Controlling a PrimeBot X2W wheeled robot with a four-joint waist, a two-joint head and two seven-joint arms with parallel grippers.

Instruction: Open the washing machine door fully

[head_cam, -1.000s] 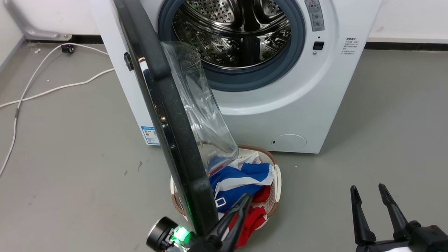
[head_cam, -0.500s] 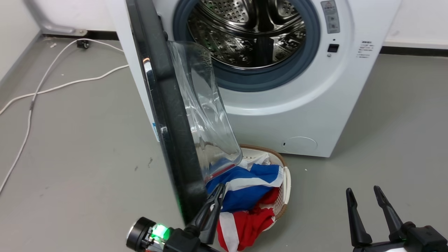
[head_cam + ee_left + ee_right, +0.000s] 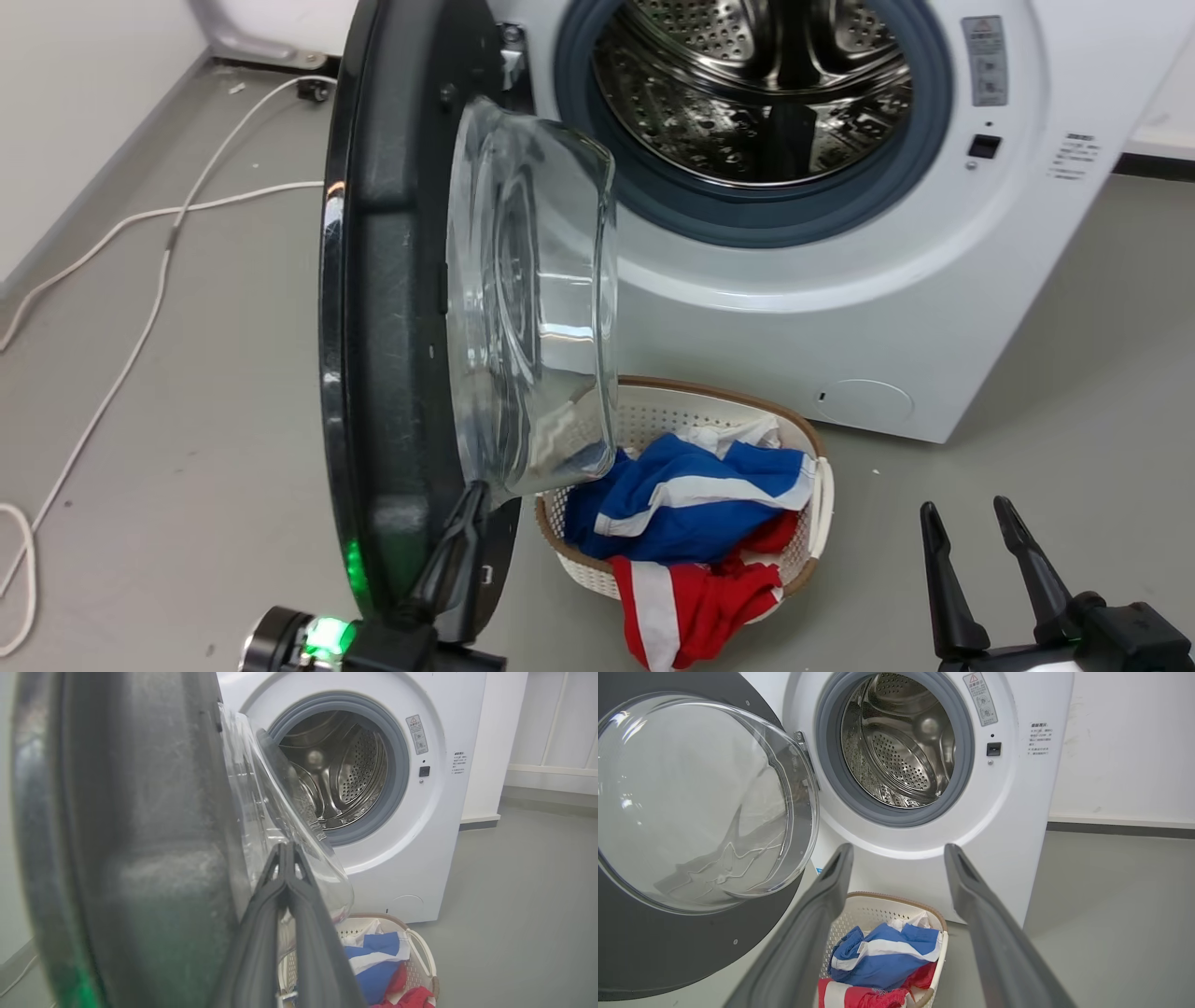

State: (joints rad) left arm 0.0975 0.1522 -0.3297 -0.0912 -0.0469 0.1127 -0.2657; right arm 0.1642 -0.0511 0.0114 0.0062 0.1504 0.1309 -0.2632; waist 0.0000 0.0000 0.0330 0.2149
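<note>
Grey floor [image 3: 187,392]: my empty left gripper [image 3: 474,495], fingers together, lies just right of the washing machine door [image 3: 392,280], at its inner face; my right gripper [image 3: 963,509], spread, stands well apart.

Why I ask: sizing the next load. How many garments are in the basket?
2 clearly: a blue-and-white one in the basket's middle, a red-and-white one hanging over its near rim. White cloth behind the blue may be a third; more may lie hidden underneath.

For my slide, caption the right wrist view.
Open right gripper faces washing machine, its door standing open, laundry basket below.
</note>
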